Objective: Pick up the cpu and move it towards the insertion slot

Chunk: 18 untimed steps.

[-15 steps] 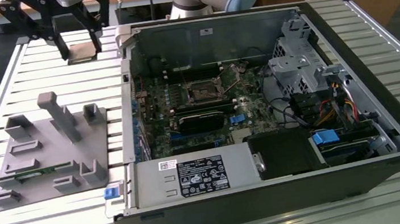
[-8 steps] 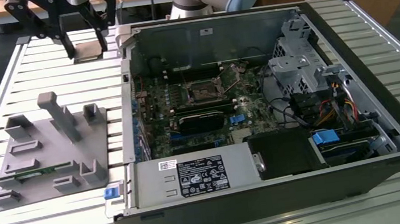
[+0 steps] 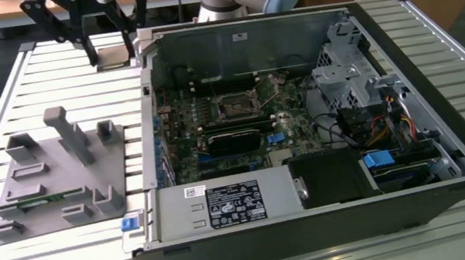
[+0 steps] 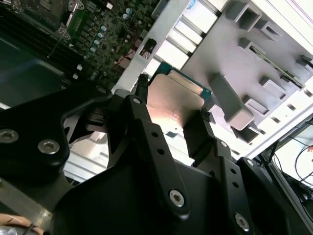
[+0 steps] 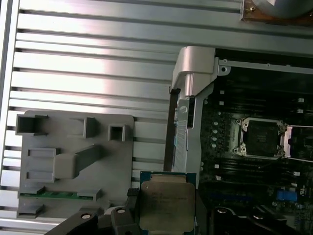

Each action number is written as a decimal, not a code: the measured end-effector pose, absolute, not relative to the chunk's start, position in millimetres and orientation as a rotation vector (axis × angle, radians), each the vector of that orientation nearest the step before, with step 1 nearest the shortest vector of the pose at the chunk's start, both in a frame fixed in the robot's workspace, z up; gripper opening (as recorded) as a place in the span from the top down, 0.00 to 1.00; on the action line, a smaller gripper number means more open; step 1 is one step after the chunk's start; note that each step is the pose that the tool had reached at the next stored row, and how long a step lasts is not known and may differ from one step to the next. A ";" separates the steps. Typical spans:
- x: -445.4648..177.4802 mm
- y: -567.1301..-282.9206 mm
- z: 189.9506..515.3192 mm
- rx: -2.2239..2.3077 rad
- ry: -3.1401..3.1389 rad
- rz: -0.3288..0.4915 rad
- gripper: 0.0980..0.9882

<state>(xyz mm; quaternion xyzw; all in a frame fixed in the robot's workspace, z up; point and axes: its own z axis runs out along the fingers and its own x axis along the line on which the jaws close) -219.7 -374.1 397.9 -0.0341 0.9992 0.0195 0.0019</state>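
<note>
One black gripper (image 4: 171, 110) fills the near part of the second wrist view, its two fingers (image 4: 142, 98) clamped on opposite edges of the single cpu (image 5: 165, 205), which sits held between them above the slatted worktop (image 3: 66, 77). It hangs near the far edge, just outside the one open computer case (image 3: 317, 239). One insertion slot (image 3: 235, 106) lies on the motherboard inside, well apart. One grey fixture block (image 3: 52, 179) rests nearby.
</note>
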 end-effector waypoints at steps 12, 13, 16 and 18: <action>-197.6 -368.8 396.4 -0.104 3.135 0.061 0.50; -196.0 -368.3 396.2 -0.103 3.135 0.061 0.50; -191.2 -367.1 395.6 -0.099 3.136 0.061 0.50; -188.9 -366.4 395.0 -0.088 3.136 0.061 0.50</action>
